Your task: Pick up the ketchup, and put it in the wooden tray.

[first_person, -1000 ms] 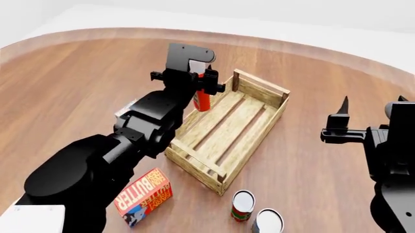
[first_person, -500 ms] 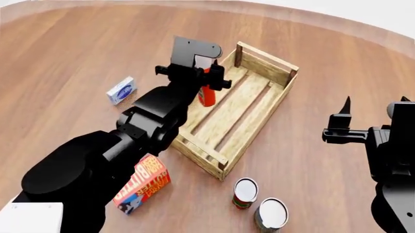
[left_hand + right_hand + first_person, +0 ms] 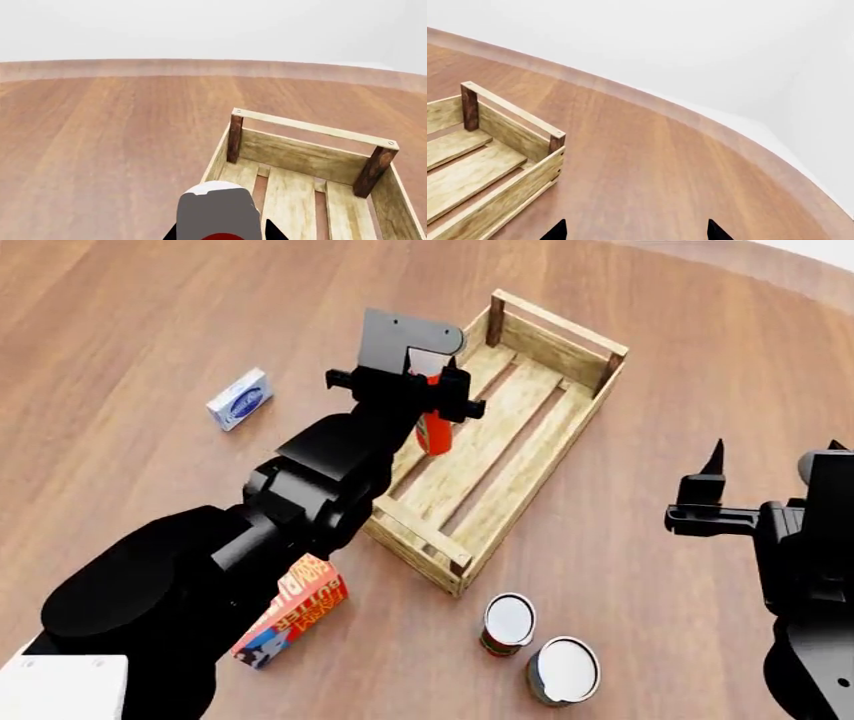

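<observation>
Ketchup clamped between the jaws of the left gripper, held over the wooden tray slats, right gripper kept apart, jaws spread, nothing between them.

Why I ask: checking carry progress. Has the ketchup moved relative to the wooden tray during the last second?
Yes. Ketchup, held by the left gripper, went from the wooden tray left rim inward over its slats.

Ketchup now over (inside) tray.

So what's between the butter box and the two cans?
In the head view, the wooden tray's near corner pokes between the butter box and the cans; otherwise bare table.
</observation>
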